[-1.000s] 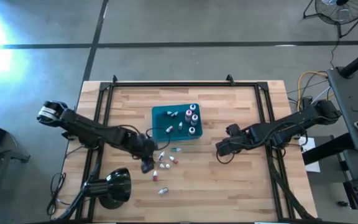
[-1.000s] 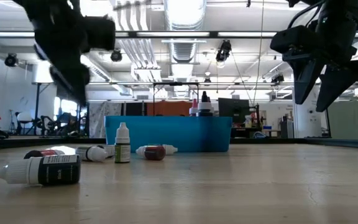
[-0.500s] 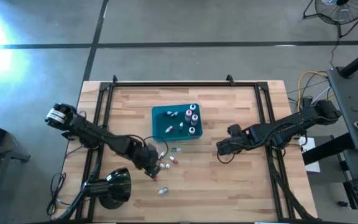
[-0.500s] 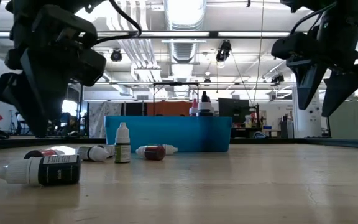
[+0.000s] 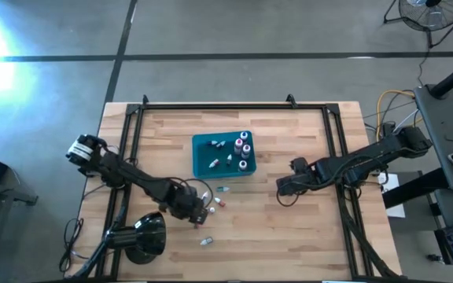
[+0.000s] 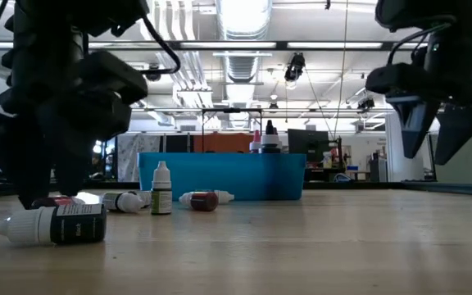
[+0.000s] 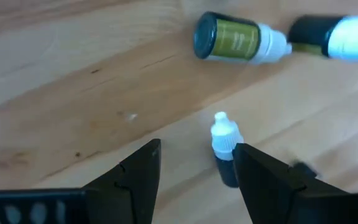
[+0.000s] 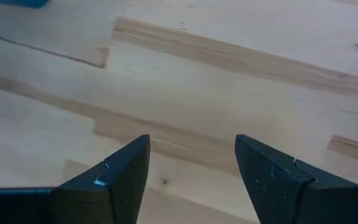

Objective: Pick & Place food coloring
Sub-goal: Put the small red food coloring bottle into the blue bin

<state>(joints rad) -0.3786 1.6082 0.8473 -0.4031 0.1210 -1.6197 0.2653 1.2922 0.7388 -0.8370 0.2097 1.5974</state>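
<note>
Left pincer [image 7: 194, 168], fingers apart, hangs low beside an upright dropper bottle [image 7: 226, 149]; right pincer [image 8: 191, 165] waits apart

My dark left arm reaches out low across the table, its two-finger left gripper [image 7: 194, 163] spread open and pointing down. My dark right arm waits at the other side, right gripper [image 8: 191, 163] parted, hanging above the table.

Pale, smooth wooden table [image 5: 289, 228]; glossy teal plastic bin [image 5: 203, 145].
</note>
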